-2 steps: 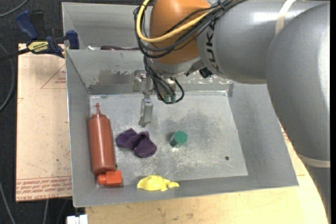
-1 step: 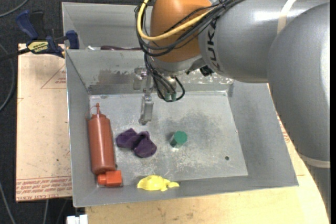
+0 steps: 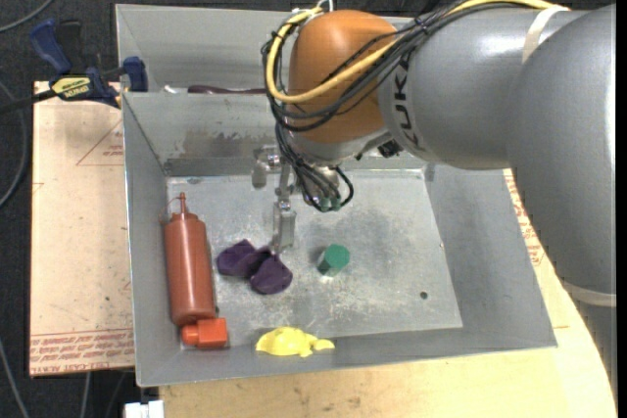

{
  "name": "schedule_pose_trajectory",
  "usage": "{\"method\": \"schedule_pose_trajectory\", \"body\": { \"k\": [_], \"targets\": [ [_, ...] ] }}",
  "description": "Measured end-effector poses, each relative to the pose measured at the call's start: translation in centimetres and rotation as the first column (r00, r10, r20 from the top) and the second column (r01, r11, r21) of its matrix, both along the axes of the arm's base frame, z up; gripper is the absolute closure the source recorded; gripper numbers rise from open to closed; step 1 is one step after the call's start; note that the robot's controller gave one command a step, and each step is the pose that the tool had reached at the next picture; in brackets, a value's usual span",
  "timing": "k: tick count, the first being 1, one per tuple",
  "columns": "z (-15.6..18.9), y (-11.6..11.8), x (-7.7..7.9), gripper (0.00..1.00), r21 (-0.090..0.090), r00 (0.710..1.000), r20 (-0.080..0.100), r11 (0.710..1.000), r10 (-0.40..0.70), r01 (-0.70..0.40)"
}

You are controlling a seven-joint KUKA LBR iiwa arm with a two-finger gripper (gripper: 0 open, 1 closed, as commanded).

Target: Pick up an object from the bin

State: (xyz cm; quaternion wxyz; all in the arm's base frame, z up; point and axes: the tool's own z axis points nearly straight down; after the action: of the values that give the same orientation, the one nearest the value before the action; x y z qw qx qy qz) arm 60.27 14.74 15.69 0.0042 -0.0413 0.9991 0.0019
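My gripper (image 3: pixel 282 245) hangs below the orange cover with its thin metal fingers pointing down over the middle of the bin floor. The fingertip ends just above a purple lumpy object (image 3: pixel 257 267), at its upper right edge. A small green cylinder (image 3: pixel 333 258) stands a little to the right of the fingers. A long red-brown bottle with a red-brown nozzle (image 3: pixel 189 274) lies along the left side.
A yellow crumpled thing (image 3: pixel 291 343) lies near the front wall. The arm and its orange cover with cables fill the upper right, hiding the back right of the bin. Bare floor lies at the right.
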Motion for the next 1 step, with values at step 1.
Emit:
{"method": "schedule_pose_trajectory", "body": {
  "k": [1],
  "targets": [
    [-4.43,-1.37,-2.88,0.0,-0.002,0.999,-0.008,0.999,0.042,-0.042]
  ]
}}
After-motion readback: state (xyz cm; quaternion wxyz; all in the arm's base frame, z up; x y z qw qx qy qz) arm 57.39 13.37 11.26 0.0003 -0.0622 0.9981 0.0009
